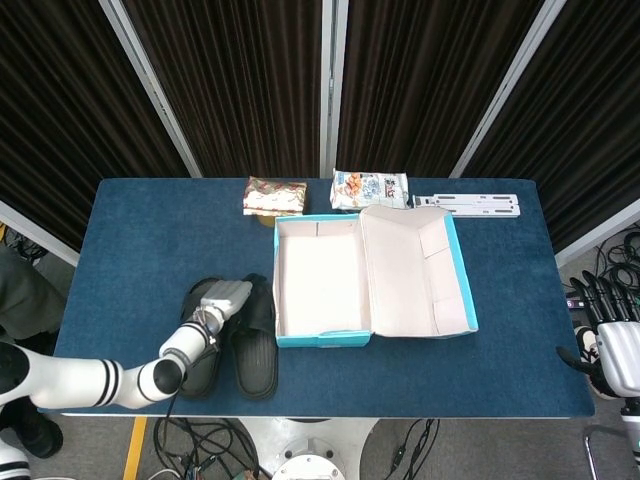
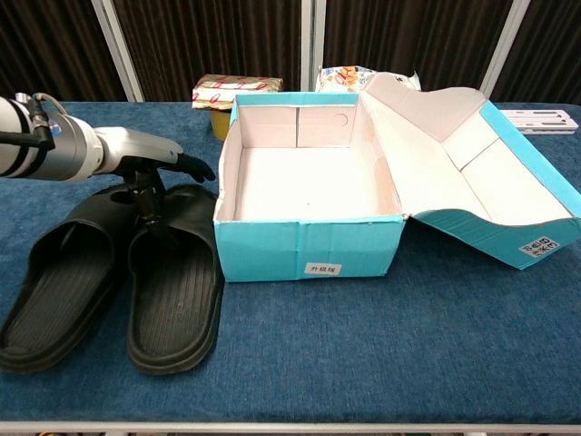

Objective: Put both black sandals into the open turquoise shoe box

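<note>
Two black sandals lie side by side at the front left of the table, the left sandal [image 2: 62,283] and the right sandal [image 2: 175,289] [image 1: 257,347], toes pointing away. The open turquoise shoe box [image 2: 309,241] [image 1: 322,339] stands just right of them, empty, its lid folded out to the right. My left hand [image 2: 145,165] [image 1: 223,298] hovers low over the sandals' toe straps. Its dark fingers [image 2: 145,202] point down into the right sandal's opening at its strap and touch it, and one finger sticks out toward the box. My right hand [image 1: 613,348] hangs off the table's right edge, fingers spread, holding nothing.
Behind the box lie a patterned snack packet [image 1: 274,195] [image 2: 236,86], a second snack bag [image 1: 369,188] and a white metal rail [image 1: 468,204]. My left forearm [image 1: 110,380] covers most of the left sandal in the head view.
</note>
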You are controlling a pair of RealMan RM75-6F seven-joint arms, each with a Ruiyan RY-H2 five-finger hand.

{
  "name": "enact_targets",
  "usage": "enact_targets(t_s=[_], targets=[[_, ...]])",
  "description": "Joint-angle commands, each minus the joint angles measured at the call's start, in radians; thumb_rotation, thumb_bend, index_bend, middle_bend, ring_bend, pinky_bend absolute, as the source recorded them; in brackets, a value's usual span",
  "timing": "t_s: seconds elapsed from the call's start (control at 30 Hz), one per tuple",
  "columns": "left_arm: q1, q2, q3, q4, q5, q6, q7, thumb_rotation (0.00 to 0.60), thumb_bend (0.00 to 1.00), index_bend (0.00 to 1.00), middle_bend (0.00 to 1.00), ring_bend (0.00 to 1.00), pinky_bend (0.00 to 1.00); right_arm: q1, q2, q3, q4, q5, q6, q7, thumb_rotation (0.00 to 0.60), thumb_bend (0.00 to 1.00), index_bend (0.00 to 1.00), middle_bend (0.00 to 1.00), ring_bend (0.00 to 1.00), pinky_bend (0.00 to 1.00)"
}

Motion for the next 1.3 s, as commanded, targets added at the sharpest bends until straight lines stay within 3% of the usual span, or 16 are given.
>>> enact_targets(t_s=[0.03,0.17,0.37,0.47,1.03,1.17,1.3], targets=[[-0.006,-0.026,-0.002,0.03,-0.024,-0.001,-0.024,0.6,0.0,0.05,0.04,0.65,0.86,0.0,-0.001,0.0,0.002,0.002,-0.001,0.002,0.6,0.04,0.0,0.0,0.0,0.0],[-0.007,-0.058,0.0,0.071,-0.035,0.009,-0.043,0.6,0.0,0.12,0.15,0.68,0.86,-0.002,-0.002,0.002,0.001,0.006,0.004,0.002,0.6,0.04,0.0,0.0,0.0,0.0],[0.017,-0.069,-0.025,0.088,-0.013,0.038,-0.099,0.6,0.0,0.44,0.46,0.8,0.93,-0.009,-0.002,0.004,0.0,0.01,0.016,0.0,0.6,0.05,0.0,0.0,0.0,0.0],[0.032,-0.04,-0.032,0.055,0.012,0.056,-0.115,0.6,0.0,0.48,0.52,0.82,0.94,-0.011,-0.001,0.004,-0.002,0.009,0.019,-0.002,0.6,0.05,0.0,0.0,0.0,0.0],[0.13,0.097,-0.073,-0.134,0.138,0.379,-0.113,0.6,0.0,0.48,0.52,0.82,0.94,-0.022,-0.001,0.004,-0.007,-0.006,0.051,-0.003,0.6,0.05,0.0,0.0,0.0,0.0],[0.175,0.129,-0.111,-0.148,0.174,0.417,-0.166,0.6,0.0,0.48,0.52,0.82,0.94,-0.025,-0.002,0.005,-0.005,-0.006,0.055,-0.002,0.6,0.05,0.0,0.0,0.0,0.0],[0.224,0.159,-0.203,-0.161,0.251,0.351,-0.333,0.6,0.0,0.48,0.52,0.82,0.94,-0.025,0.001,0.005,-0.013,-0.01,0.058,-0.014,0.6,0.05,0.0,0.0,0.0,0.0]])
